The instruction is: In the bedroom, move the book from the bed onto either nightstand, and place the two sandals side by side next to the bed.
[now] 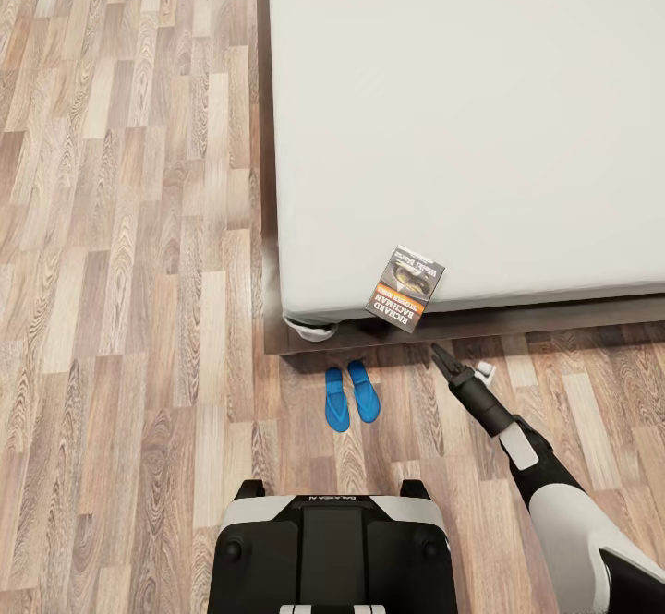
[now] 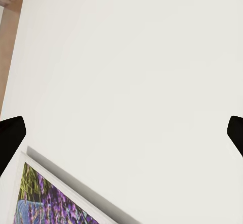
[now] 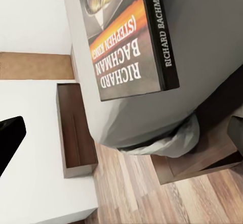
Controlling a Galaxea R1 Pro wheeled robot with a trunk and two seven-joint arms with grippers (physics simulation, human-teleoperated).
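The book [image 1: 405, 288] lies on the near edge of the bed [image 1: 462, 115], close to its corner, dark cover up with an orange band; it looms large as the book [image 3: 131, 37] in the right wrist view. My right gripper [image 1: 441, 356] hovers just below it over the floor, pointing at it, open and empty [image 3: 121, 138]. Two blue sandals [image 1: 349, 396] lie side by side on the floor beside the bed's corner. My left gripper [image 2: 121, 135] is open, facing a white wall. I cannot tell whether a dark wooden piece [image 3: 76, 133] past the bed is the nightstand.
Wood-plank floor [image 1: 120, 272] stretches left of the bed. The bed's dark frame [image 1: 267, 180] sticks out past the mattress. My own base [image 1: 328, 549] sits right behind the sandals. A framed lavender picture [image 2: 45, 204] hangs on the wall.
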